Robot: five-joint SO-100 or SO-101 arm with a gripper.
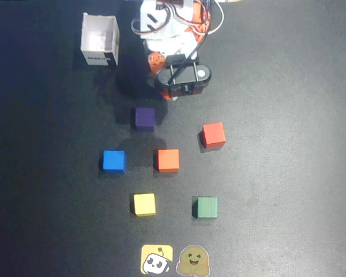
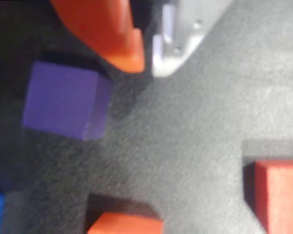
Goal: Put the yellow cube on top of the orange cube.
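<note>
Here the claw hangs above the bench, its two tips nearly touching, shut on nothing, probably because no reach has begun. In the overhead view the purple cube lies just at its seven o'clock, the orange cube beyond, and the yellow cube farther still, well apart, untouched.

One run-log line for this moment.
stage: pre-grasp | gripper: empty, nearly shut, above mat near purple cube | yellow cube: untouched | orange cube: bare top
</note>
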